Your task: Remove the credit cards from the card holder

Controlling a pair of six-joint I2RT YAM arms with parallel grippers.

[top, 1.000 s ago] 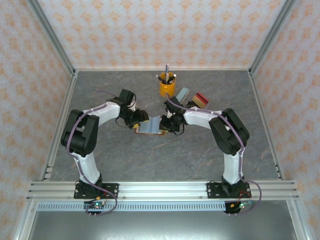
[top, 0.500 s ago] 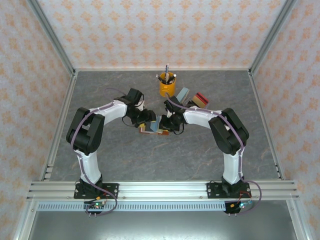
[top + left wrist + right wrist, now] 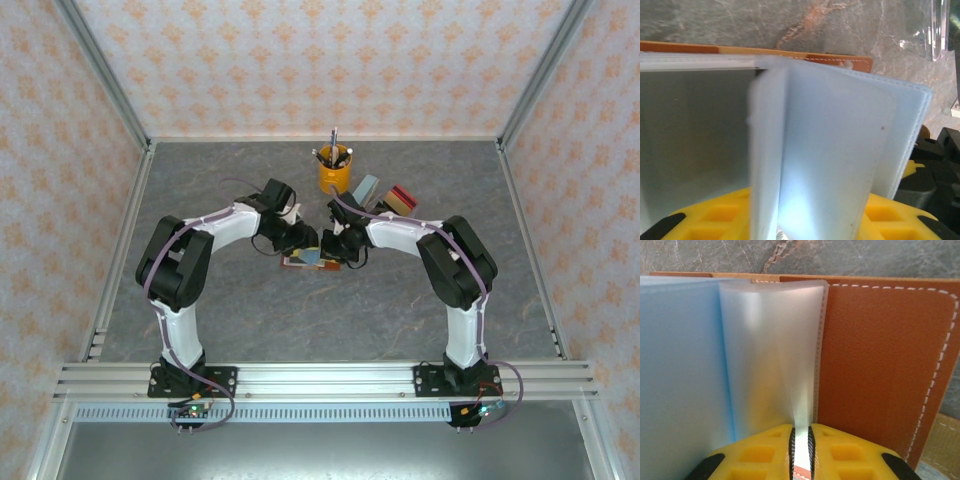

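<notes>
Card holder (image 3: 308, 260), right jaws part open at its sleeve (image 3: 770, 355), left jaws unclear; pen cup (image 3: 335, 172) behind.

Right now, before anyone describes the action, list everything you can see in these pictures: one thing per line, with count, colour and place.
card holder: one, reddish-brown leather with pale clear sleeves, open at table centre
credit cards: count unclear, none clearly showing inside the holder
pen cup: one, orange-yellow, back centre, holding pens
block: one, pale blue, right of the cup
stack: one, red and tan, beside the block
table: one, grey marbled
left gripper: one, black and yellow, at the holder's left
right gripper: one, same colours, part open at a sleeve
</notes>
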